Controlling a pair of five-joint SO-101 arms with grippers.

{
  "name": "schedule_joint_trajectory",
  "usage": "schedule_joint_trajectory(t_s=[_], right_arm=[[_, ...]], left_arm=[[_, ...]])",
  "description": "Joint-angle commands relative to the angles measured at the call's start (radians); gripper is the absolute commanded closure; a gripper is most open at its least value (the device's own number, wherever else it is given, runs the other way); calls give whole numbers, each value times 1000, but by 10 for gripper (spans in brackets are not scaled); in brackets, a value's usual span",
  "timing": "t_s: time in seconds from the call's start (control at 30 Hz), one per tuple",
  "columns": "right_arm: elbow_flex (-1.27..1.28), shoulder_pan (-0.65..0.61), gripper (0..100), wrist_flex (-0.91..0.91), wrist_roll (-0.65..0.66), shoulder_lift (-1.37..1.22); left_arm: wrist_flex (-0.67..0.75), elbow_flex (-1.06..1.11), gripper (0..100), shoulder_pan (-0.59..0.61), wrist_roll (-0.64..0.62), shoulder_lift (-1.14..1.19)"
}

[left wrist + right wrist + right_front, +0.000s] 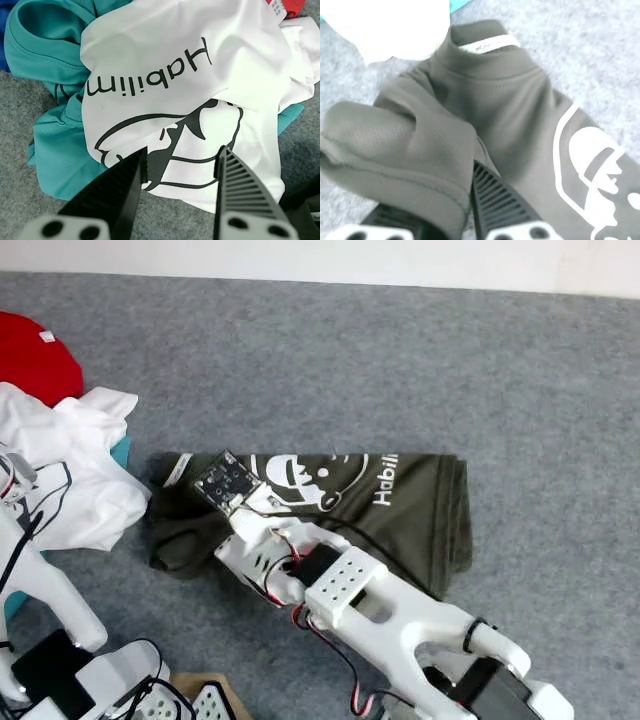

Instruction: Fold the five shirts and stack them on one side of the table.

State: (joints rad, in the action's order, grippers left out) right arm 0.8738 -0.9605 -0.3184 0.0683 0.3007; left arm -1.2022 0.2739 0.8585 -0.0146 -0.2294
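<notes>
You've got a grey felt-topped table (420, 370). The dark olive shirt (400, 510) lies partly folded near its middle. At the left edge, a white shirt (80, 470) is heaped over a teal shirt (55, 160), beside a red shirt (30, 355).

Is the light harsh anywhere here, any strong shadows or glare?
High view: even light, only a faint shadow under the arm on the olive shirt. Left wrist view: white shirt bright, folds softly shaded. Right wrist view: white shirt's corner glares out blank.

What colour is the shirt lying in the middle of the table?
The shirt is dark olive with a white print, clearest in the high view.
</notes>
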Motion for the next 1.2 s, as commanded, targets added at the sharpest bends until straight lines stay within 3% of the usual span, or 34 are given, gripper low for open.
schedule_joint_trajectory(t_s=[0.0,0.1,0.27,0.33,0.67,1.0,1.17], right_arm=[[-61,24,992,76,9,-101],[-94,36,959,174,11,-249],[-200,59,710,177,9,-403],[-209,65,656,177,9,-398],[-130,97,659,108,8,-67],[117,73,665,67,8,196],[211,-64,843,-71,9,315]], left_arm=[[12,-13,772,1,8,-5],[12,-13,772,1,8,-5],[12,-10,772,1,8,-5],[12,-8,772,1,8,-5],[11,-4,772,-30,9,-1],[11,-4,772,-30,9,-4],[11,-4,772,-30,9,-4]])
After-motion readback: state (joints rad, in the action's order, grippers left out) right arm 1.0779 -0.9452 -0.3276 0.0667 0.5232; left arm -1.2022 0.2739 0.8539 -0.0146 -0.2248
